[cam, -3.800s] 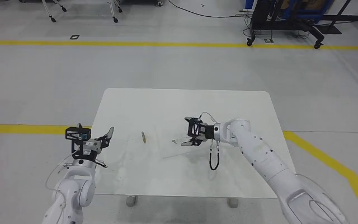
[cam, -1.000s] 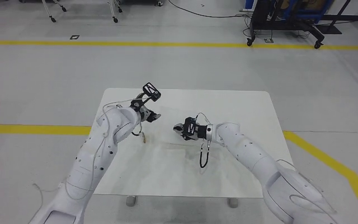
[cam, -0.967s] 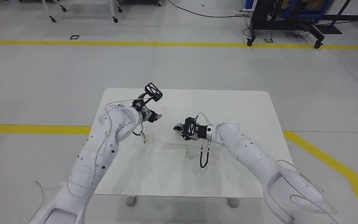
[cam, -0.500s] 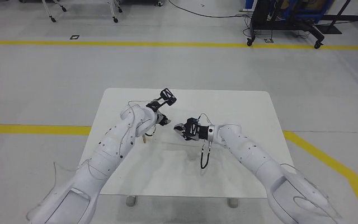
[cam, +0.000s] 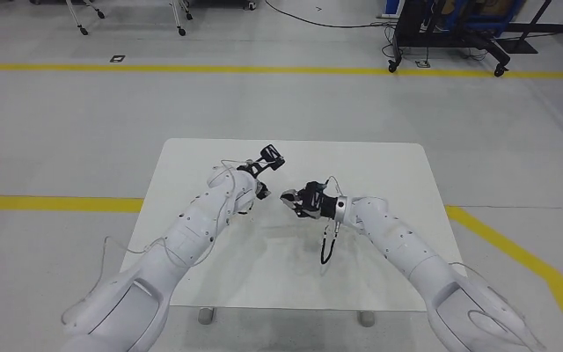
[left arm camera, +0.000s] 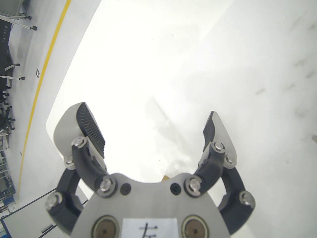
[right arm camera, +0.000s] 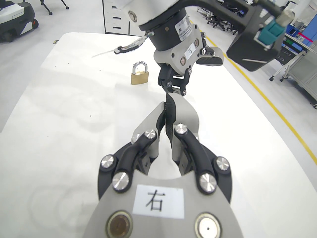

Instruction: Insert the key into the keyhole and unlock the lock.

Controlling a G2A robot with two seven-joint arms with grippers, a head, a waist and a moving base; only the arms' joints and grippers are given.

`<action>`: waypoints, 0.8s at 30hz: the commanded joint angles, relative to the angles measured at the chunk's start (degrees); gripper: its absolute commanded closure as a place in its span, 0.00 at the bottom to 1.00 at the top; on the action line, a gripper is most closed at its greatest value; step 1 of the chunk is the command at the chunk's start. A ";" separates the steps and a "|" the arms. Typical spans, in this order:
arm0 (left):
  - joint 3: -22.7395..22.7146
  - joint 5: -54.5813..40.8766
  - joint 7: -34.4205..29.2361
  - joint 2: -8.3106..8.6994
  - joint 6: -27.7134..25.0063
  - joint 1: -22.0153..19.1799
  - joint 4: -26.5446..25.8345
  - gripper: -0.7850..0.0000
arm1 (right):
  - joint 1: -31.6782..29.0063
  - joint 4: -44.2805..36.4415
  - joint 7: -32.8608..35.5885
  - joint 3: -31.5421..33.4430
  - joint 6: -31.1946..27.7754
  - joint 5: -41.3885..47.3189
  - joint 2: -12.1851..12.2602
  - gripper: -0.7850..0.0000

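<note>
Right end effector (right arm camera: pixel 169 105) clenched short of the small brass padlock with steel shackle (right arm camera: pixel 140 73), upright on white bench (right arm camera: pixel 62 100); no key discernible in its grip. Just beside the padlock, left end effector (left arm camera: pixel 147 110) released. Seems the lock-steadying step; next needs closing left on padlock body, keyhole kept reachable.

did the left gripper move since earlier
Yes. The left gripper went from the left edge of the table to over its middle, near the right gripper.

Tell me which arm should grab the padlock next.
Left, probably. The left gripper, jaws open, hangs close beside the upright padlock; the right gripper, jaws shut, sits farther from it.
</note>
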 commanded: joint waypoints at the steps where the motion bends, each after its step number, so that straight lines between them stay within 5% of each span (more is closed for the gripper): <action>1: 0.34 0.13 0.58 -0.46 0.16 -0.33 1.12 0.00 | -0.20 0.14 -0.74 0.52 0.05 0.65 0.16 1.00; 10: -1.22 -2.59 4.15 -1.75 1.31 -1.63 4.71 0.00 | -0.92 0.93 -2.87 2.87 -0.23 3.38 0.90 1.00; 15: -7.07 -3.19 6.26 0.04 2.47 -3.17 2.96 0.00 | -1.03 0.91 -1.89 3.28 -0.24 3.01 1.24 1.00; 20: -20.03 -2.49 6.36 5.42 -0.92 2.29 -9.12 0.00 | -1.03 0.91 -1.89 3.28 -0.24 3.01 1.24 1.00; 24: -35.75 -4.58 3.63 10.24 -6.75 16.14 -27.68 0.00 | -2.83 -0.94 -3.00 4.31 -3.82 9.00 0.94 1.00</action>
